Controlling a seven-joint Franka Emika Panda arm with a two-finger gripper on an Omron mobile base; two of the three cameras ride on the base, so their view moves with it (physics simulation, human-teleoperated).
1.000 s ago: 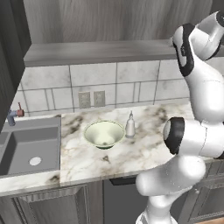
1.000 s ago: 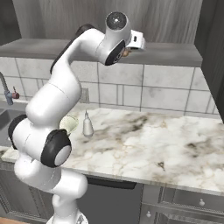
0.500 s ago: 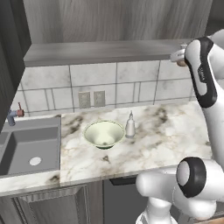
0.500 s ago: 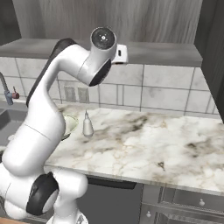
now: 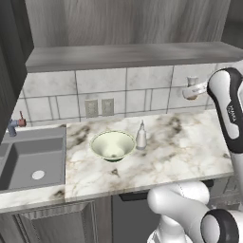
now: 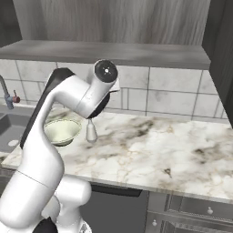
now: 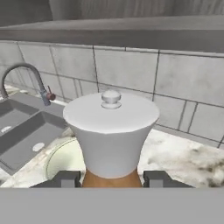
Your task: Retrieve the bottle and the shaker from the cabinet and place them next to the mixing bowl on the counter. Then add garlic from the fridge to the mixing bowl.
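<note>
The white arm rises from the base and bends over the counter, its forearm raised in front of the tiled wall below the cabinet. In the left base view the wrist reaches in from the right edge at the height of the upper wall tiles, well above the marble. In the right base view the forearm crosses in front of the bowl and bottle, with the round joint near the cabinet's lower edge.

The claw is clamped on the shaker: in the hand view the two dark finger tips sit on either side of its orange-brown body, partly apart to fit it, and the pale cap with its small knob stands upright between them. In the left base view the shaker hangs in the air at the arm's tip, clear of the counter and off to the right of the bottle.

The bottle stands upright on the counter just beside the mixing bowl, on the bowl's right. The sink lies to the left with the faucet behind it.

The claw itself is hidden by the arm in the right base view, and the shaker's base is cut off at the bottom of the hand view. The mixing bowl is partly covered by the forearm there.
</note>
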